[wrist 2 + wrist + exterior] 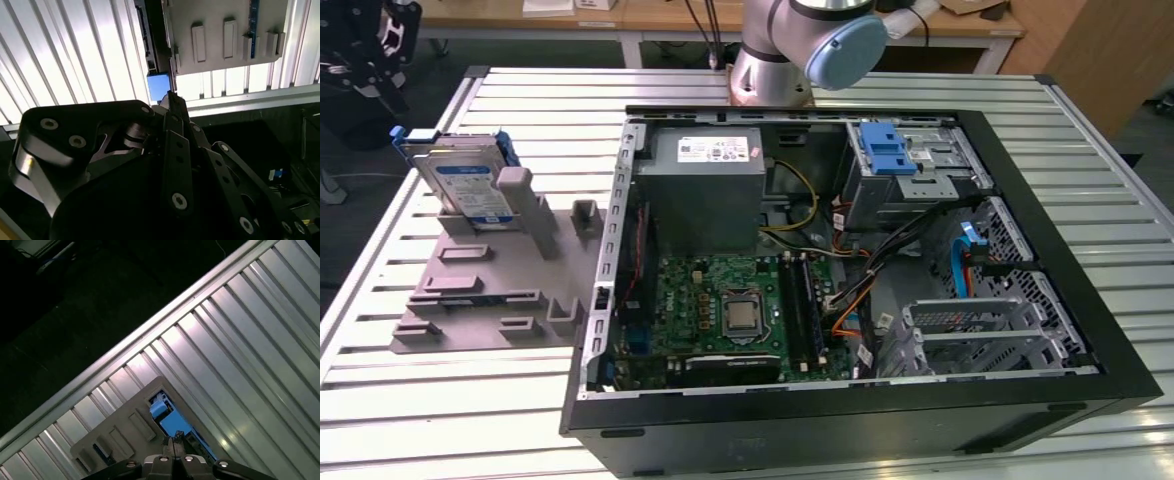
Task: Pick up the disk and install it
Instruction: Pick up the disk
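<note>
Your slatted aluminium table (pixel 440 420) carries the open computer case (pixel 854 425) on the exterior view's right and a grey stand (pixel 480 290) on its left. The disk (pixel 464 180) stands on edge in that stand, leaning against an upright post with its labelled face outward, well apart from the case.

In both wrist views the gripper (pixel 173 444) hangs above the stand with its fingertips pressed together and nothing between them. The disk's blue carrier (pixel 172 421) shows just beyond the tips. You cannot tell from these views whether the tips touch it.

Expect the disk to be rigid and dense for its bulk, so it should not bend in the grip. Its bare metal faces look smooth and will likely slide under a light pinch. Treat it as shock-sensitive, so avoid knocks against the post or the case wall. The plastic carrier probably flexes, so judge it a poor place to squeeze hard. The better hold looks to be across the two flat faces near the upper edge, which stands free above the post.
</note>
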You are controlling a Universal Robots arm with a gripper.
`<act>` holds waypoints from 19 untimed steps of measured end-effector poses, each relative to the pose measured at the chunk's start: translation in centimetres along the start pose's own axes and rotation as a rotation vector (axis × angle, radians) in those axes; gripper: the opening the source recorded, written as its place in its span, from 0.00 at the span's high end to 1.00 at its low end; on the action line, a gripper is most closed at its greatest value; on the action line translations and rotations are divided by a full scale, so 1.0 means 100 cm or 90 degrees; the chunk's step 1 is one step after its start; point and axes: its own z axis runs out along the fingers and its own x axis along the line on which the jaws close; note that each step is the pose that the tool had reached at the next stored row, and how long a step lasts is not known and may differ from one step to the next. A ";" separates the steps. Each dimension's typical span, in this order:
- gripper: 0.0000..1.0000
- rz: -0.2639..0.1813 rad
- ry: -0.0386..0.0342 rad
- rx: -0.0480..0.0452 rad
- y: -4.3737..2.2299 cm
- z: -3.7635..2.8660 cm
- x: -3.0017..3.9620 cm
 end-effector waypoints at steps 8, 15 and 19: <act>0.89 -0.060 0.0025 -0.0014 0.0000 0.0001 0.0000; 0.89 -0.130 0.0055 -0.0030 -0.0001 0.0005 0.0000; 0.89 -0.176 0.0076 -0.0042 -0.0001 0.0012 0.0000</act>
